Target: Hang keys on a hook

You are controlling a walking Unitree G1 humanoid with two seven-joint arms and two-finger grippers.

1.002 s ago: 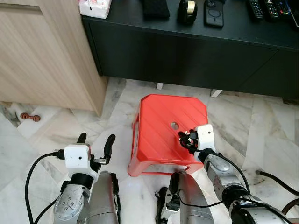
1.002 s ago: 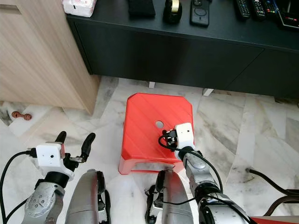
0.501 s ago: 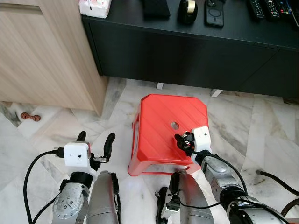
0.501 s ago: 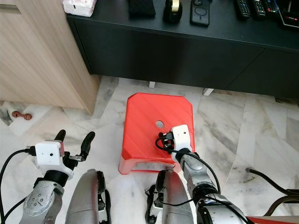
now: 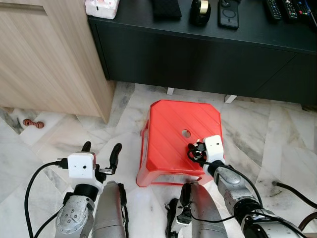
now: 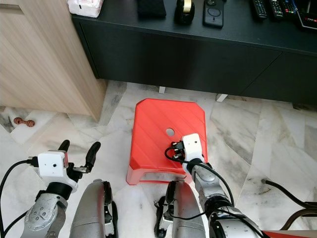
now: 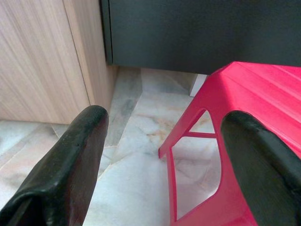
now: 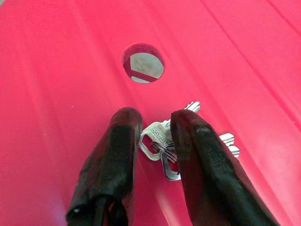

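A bunch of silver keys (image 8: 154, 137) on a ring lies flat on the top of a red plastic stool (image 5: 171, 124), just short of the stool's round centre hole (image 8: 142, 62). My right gripper (image 5: 194, 151) rests low on the stool's near right part. Its two black fingers (image 8: 117, 155) are drawn in on either side of the key ring but still apart. My left gripper (image 5: 102, 148) hovers open over the marble floor to the left of the stool, with nothing between its fingers (image 7: 70, 165).
A low black console (image 5: 208, 54) stands behind the stool with remotes, a phone and a tape roll on top. A light wooden cabinet (image 5: 44, 59) is at the left. A small brown object (image 5: 32, 124) lies on the floor beside it. A black cable (image 5: 292, 191) runs at the right.
My right gripper has slid a little toward the stool's near edge and settled lower over the keys. The left arm has stayed put.
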